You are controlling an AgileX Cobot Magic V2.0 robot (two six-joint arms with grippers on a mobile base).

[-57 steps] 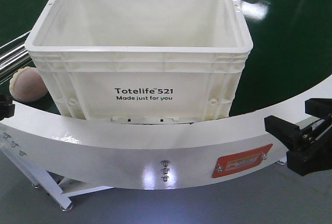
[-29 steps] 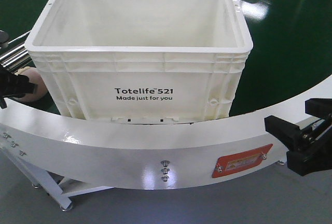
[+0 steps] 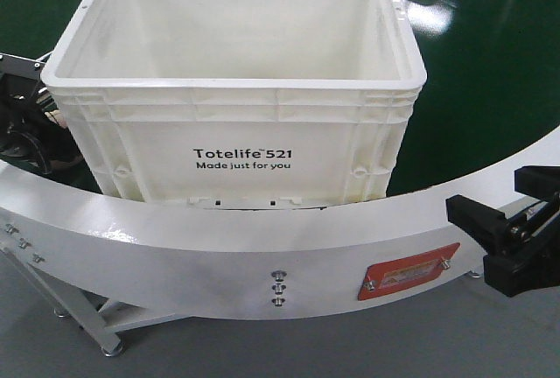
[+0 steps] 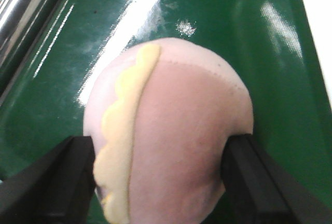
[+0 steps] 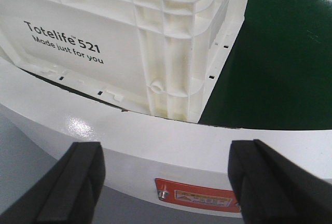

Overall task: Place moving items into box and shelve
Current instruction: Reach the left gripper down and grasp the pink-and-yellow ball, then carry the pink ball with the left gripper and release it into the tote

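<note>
My left gripper (image 4: 161, 149) is open around the pinkish bun (image 4: 181, 130) on the green belt (image 4: 223, 32), just left of the crate (image 3: 236, 124). My right gripper (image 5: 167, 154) hangs wide open, empty, over the belt's white rim (image 5: 290, 146).

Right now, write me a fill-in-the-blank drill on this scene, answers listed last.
The left gripper has a finger on each side of the bun, which lies on the ____ belt. The crate is printed with the number ____. The right gripper holds ____.
Answers: green; 521; nothing.
</note>
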